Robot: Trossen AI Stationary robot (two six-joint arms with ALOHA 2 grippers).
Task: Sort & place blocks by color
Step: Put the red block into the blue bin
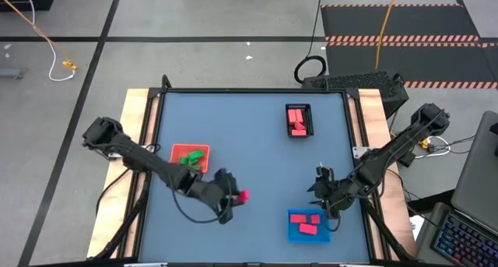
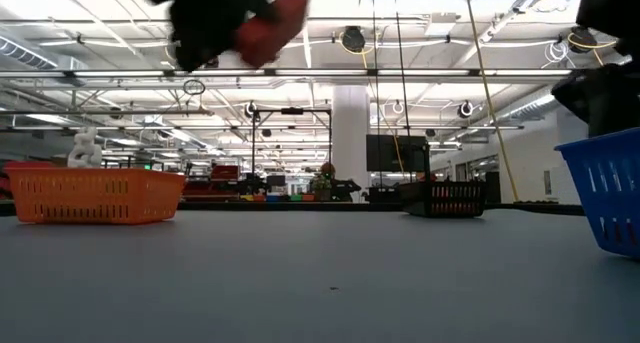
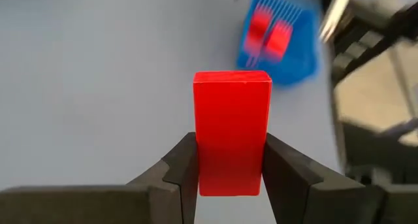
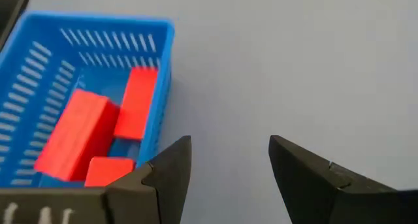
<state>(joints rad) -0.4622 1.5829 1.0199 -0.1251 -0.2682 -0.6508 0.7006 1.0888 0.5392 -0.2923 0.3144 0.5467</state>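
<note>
Orange basket: the flat orange plastic basket [image 1: 189, 156] sits on the left of the blue-grey worktop [image 1: 249, 135] with small green blocks [image 1: 191, 156] in it.
Left tool: the left tool [image 1: 236, 198] is clenched on a red bar-shaped block [image 3: 231, 131], up in the air above the middle front of the worktop.
Grip: the red block stands straight between the two dark fingers [image 3: 176, 168], so it looks safe to carry.
Black basket: the small black basket [image 1: 298, 120] far back holds pink-red blocks [image 1: 296, 119].
Blue basket: the blue plastic basket [image 4: 85, 93] near the front right holds red blocks [image 4: 98, 129] already.
Right tool: the right tool [image 4: 228, 168] hangs open and empty just beside the blue basket.
Do it well: I think the red block belongs in the blue basket. Carry it over slowly, keep clear of the right arm, get above a bare spot, go low, then let go.
</note>
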